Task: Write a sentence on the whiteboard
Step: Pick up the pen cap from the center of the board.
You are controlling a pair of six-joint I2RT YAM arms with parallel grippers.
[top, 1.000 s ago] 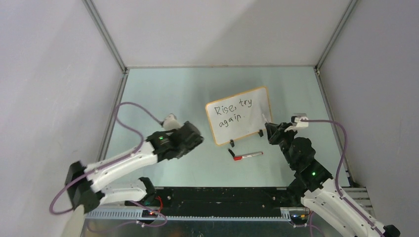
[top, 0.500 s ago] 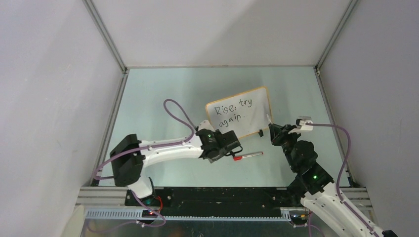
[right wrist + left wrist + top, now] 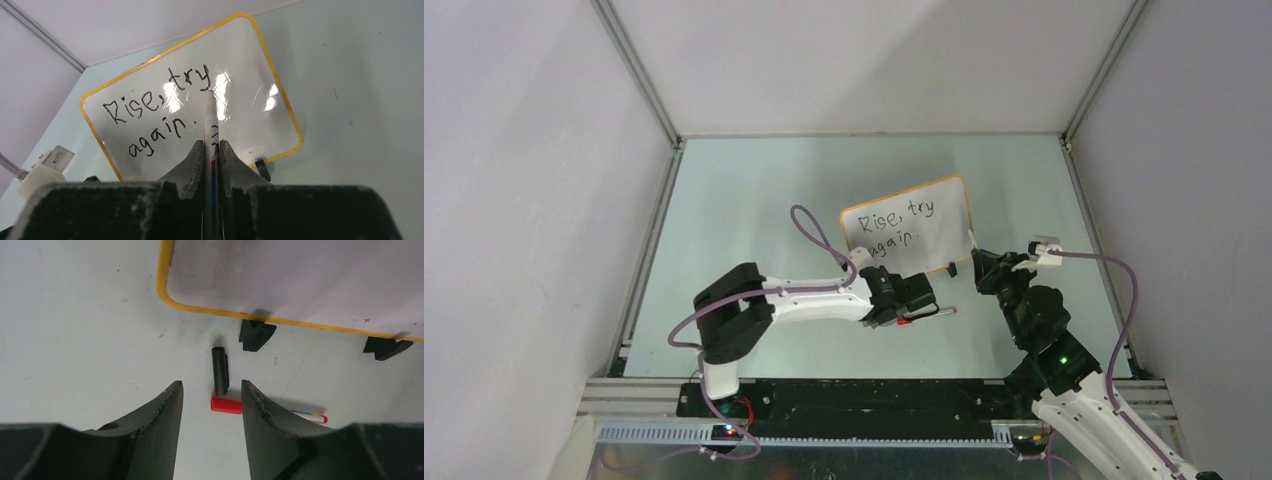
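left fingers (image 3: 921, 305): partway open with nothing in them, hanging low over the tabletop (image 3: 744, 200)
black cap (image 3: 220, 371): lying loose on the tabletop straight ahead of the gap between the left fingers, touched by neither one
red marker (image 3: 226, 405): flat on the tabletop, crosswise to the left fingers. Its red end shows in the gap, right up against the right-hand finger, and the white barrel runs off behind that finger. The cap's near end sits just beside the red bit
right fingers (image 3: 977, 262): clamped tight on a thin white pen (image 3: 209, 120), which pokes out well past the tips
pen tip: aimed at the board, lined up with the word "try" from the wrist view (honestly can't tell if it's touching the surface)
whiteboard (image 3: 939, 235): propped up on two black clip feet (image 3: 256, 334), just beyond the left fingers and straight ahead of the right ones
sentence (image 3: 160, 110): "Rise, try" over "again." in black marker. From above, the left arm's white wrist camera housing hides the start of "again"
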